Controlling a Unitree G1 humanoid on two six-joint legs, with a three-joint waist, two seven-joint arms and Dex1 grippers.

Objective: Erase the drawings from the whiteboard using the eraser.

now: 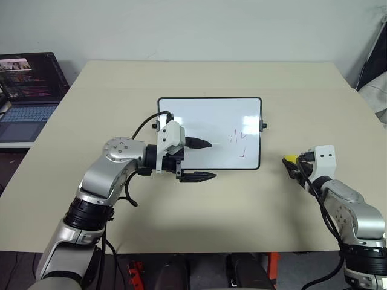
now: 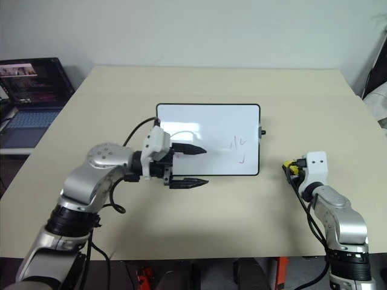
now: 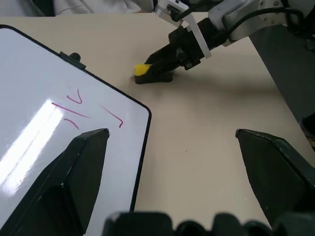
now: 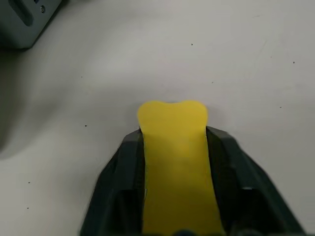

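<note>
The whiteboard [image 1: 211, 124] lies flat in the middle of the table, with thin pink drawings [image 1: 237, 140] near its right end. My left gripper [image 1: 204, 161] hovers open over the board's near edge, one finger above the white surface and one above the table in front of it. The yellow eraser [image 4: 174, 162] is squeezed between the black fingers of my right gripper [image 1: 292, 164], which is shut on it low over the table to the right of the board. In the left wrist view the drawings [image 3: 83, 112] and the held eraser [image 3: 142, 69] both show.
An open laptop [image 1: 27, 90] stands on a separate surface off the table's left side. Dark and white objects sit beyond the table's right edge [image 1: 375, 78]. Bare beige tabletop [image 1: 242, 205] surrounds the board.
</note>
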